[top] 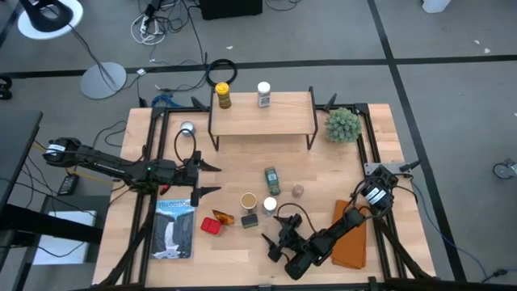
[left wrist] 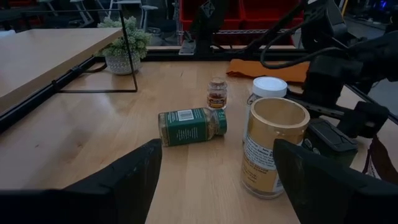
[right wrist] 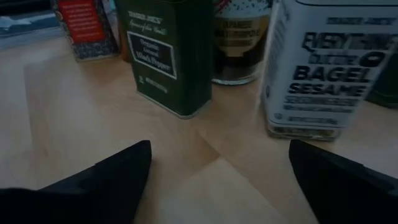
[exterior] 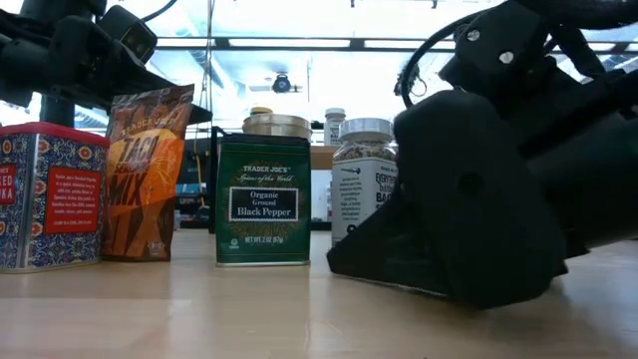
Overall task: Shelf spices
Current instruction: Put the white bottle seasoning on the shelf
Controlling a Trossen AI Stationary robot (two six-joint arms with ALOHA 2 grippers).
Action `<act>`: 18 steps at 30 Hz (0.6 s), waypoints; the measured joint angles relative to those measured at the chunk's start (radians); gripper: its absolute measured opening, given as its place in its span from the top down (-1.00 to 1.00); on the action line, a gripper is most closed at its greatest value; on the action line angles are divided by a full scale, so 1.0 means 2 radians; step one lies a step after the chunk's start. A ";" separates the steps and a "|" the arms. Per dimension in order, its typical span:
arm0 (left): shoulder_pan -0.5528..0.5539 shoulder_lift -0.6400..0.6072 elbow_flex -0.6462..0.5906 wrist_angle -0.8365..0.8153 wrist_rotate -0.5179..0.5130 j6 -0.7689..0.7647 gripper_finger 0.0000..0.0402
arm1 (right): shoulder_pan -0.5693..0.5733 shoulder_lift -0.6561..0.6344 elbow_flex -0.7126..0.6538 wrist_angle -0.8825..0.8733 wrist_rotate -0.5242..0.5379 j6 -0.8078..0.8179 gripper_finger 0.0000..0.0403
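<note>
Low in the frame's centre, the right gripper (top: 271, 240) is held with its fingers spread wide and empty, close in front of the dark green black-pepper tin (top: 250, 220) and the white-lidded bagel-seasoning jar (top: 270, 205). To their left a red patterned tin (top: 212, 225) and an orange taco-mix packet (top: 224, 216) are seen. At middle left, the left gripper (top: 212, 179) is held spread and empty. A green-labelled jar (top: 271, 179) lies tipped at centre. At the upper centre, the low light-wood shelf on black legs (top: 262, 114) carries a yellow-lidded jar (top: 223, 96) and a white-lidded jar (top: 264, 94).
</note>
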State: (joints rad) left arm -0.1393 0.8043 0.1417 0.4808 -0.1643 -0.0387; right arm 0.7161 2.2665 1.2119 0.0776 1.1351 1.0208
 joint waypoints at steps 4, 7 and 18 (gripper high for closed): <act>0.000 0.000 0.000 0.000 0.000 0.000 -0.55 | 0.002 -0.002 0.005 0.009 -0.012 -0.032 -0.87; 0.000 0.000 0.000 0.000 0.000 0.000 -0.55 | 0.000 -0.003 0.005 0.012 -0.024 -0.046 -0.88; 0.000 0.000 0.000 0.000 0.000 0.003 -0.55 | 0.001 -0.006 0.007 -0.005 -0.035 -0.078 -0.87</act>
State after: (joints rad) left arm -0.1394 0.8043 0.1417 0.4805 -0.1642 -0.0330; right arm 0.7174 2.2551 1.2251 0.0674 1.0648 0.8650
